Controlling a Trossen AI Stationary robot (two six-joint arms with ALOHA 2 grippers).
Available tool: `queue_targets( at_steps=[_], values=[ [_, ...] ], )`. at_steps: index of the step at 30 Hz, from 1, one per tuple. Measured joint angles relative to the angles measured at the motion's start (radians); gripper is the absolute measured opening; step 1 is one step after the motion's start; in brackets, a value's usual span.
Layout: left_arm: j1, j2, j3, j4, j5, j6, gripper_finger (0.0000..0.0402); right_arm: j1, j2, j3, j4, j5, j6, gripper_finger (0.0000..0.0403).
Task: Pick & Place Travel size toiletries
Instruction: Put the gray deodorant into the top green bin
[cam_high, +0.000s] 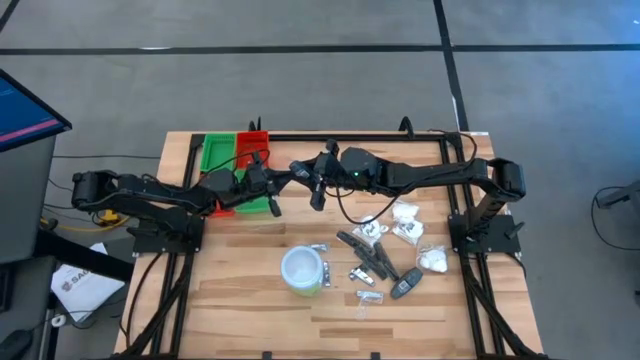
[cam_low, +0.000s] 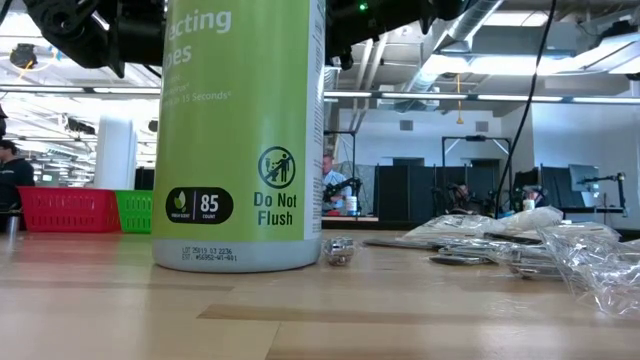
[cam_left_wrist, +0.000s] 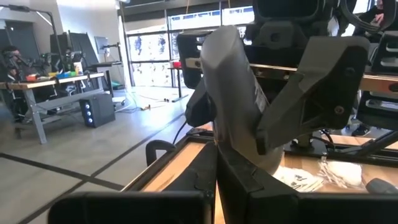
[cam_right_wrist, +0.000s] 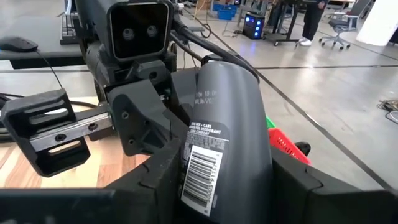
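Note:
A dark grey oval stick with a barcode label (cam_right_wrist: 224, 124) hangs in the air over the table's far middle (cam_high: 298, 172), between my two grippers. My left gripper (cam_left_wrist: 217, 177) reaches in from the table's left (cam_high: 283, 177) and is shut on nothing, right by the stick. My right gripper (cam_right_wrist: 224, 186) reaches in from the right (cam_high: 310, 172), one finger on each side of the stick. The other travel size toiletries (cam_high: 385, 250) lie in a loose heap on the table's right half (cam_low: 520, 240): dark sticks, white packets, clear sachets. My left gripper has nothing between its two fingers, which come level from the table's left. The stick rises tilted above the fingers, clear of the table. My right gripper has the stick's body between its fingers (cam_right_wrist: 155, 180), one on each narrow side just below the barcode (cam_right_wrist: 200, 177). The fingers come almost level from the table's right, and the labelled face is turned toward the wrist camera.
A red and green compartment tray (cam_high: 235, 150) (cam_low: 68, 208) stands at the far left edge, just behind the left arm. A tall white tub with a green side (cam_high: 303, 270) stands near the table's middle, close before the low camera (cam_low: 240, 130).

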Motion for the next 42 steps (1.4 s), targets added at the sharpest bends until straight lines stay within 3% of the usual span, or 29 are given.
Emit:
queue_targets(
  at_steps=[20, 35, 42],
  values=[
    [-0.007, -0.008, 0.001, -0.113, -0.015, -0.049, 0.0021, -0.033, -0.045, 0.002, 0.006, 0.003, -0.019, 0.0144],
    [-0.007, -0.008, 0.001, -0.091, 0.008, -0.098, 0.0216, -0.023, -0.033, 0.001, 0.038, -0.001, -0.010, 0.0133],
    [-0.007, 0.001, 0.001, -0.062, 0.013, -0.101, 0.0266, -0.004, -0.033, 0.001, 0.067, -0.002, 0.000, 0.0133]
  ],
)
